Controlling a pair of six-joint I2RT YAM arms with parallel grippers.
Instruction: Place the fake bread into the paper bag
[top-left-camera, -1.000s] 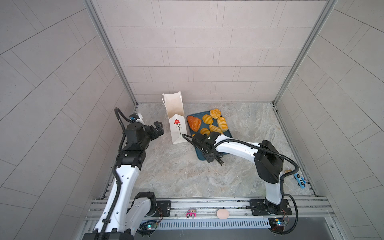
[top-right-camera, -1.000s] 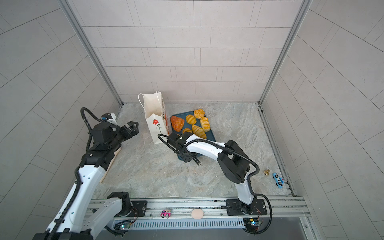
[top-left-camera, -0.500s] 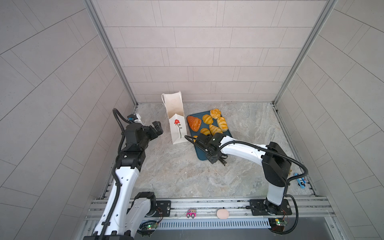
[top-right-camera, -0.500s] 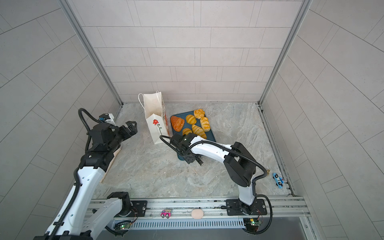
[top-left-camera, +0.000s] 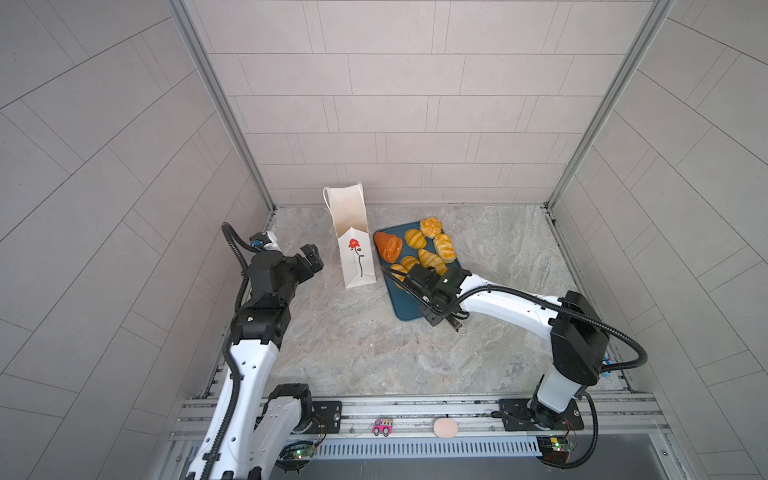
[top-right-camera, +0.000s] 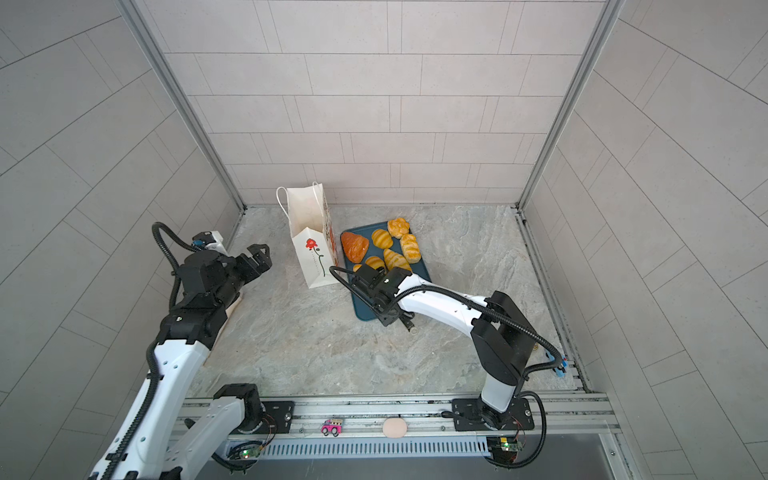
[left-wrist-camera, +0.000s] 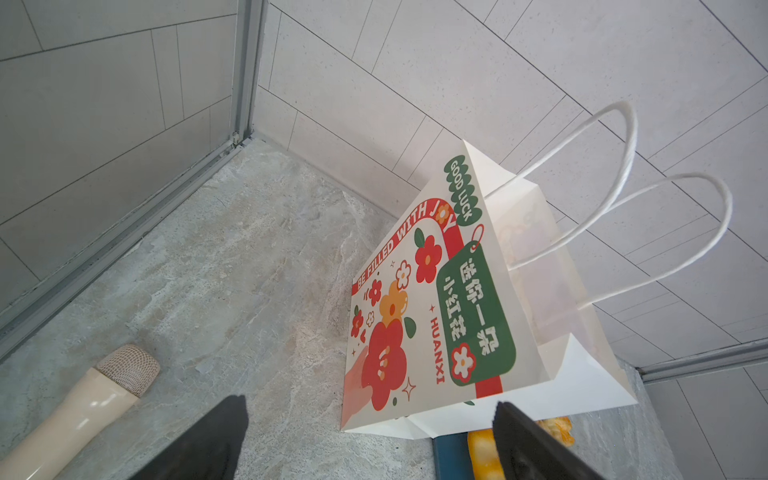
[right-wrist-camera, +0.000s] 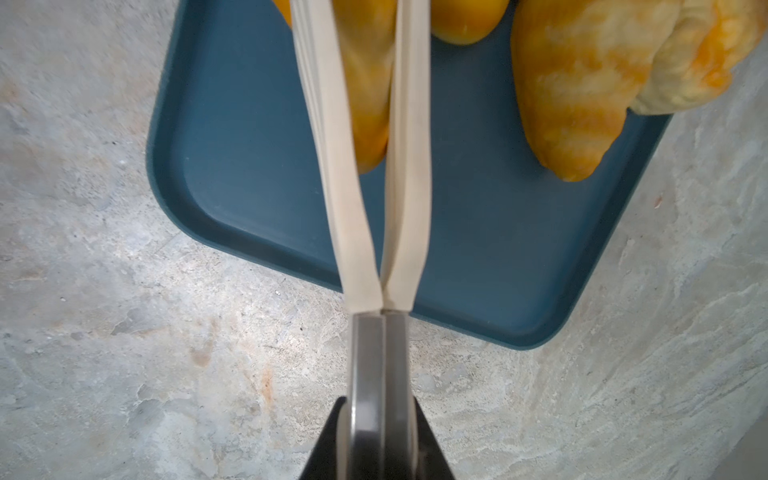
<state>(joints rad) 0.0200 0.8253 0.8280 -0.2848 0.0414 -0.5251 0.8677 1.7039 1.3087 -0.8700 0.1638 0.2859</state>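
Here, right claw (right-wrist-camera: 379, 419) clamps tongs (right-wrist-camera: 336, 166) straddling a roll (right-wrist-camera: 371, 124); left claw (left-wrist-camera: 368, 415) gapes wide.

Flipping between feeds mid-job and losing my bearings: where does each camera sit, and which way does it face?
Both top views: high over the front rail, looking down toward the back wall; left arm, right arm, bag and tray show.
Left wrist: low on the left arm, facing the bag's printed side; its open black jaws show.
Right wrist: on the right arm, looking down on tray and rolls; its jaws grip tongs that straddle one.
Shared: both wrist views catch the tray.
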